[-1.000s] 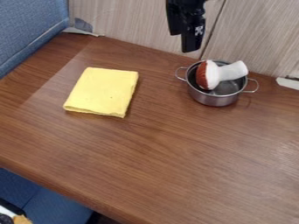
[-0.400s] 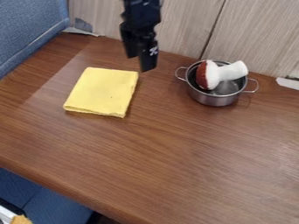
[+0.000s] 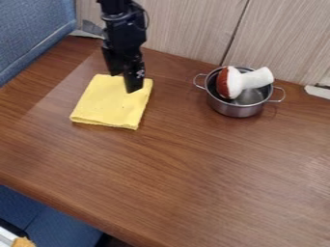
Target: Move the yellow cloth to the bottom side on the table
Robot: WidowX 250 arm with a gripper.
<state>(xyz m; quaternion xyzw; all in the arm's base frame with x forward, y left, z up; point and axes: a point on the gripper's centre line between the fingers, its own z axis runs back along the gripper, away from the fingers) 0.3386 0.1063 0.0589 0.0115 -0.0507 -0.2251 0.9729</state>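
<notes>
Probably light and limp, the folded yellow cloth (image 3: 111,105) suits an edge pinch; the black two-finger gripper (image 3: 125,82) hangs spread, empty.

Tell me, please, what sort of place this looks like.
Probably a booth-style seating area, perhaps in a break room: a wood-grain table, a blue upholstered panel beside it and a pale wood-grain wall behind.

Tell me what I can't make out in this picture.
In the camera view:
Part of the yellow cloth's far edge: behind the pincer.
Whether the pincer touches the cloth: unclear at this slant.
Part of the pot's inside: behind the white and brown thing.
The orange thing, lower left: cut off by the bottom edge.
</notes>
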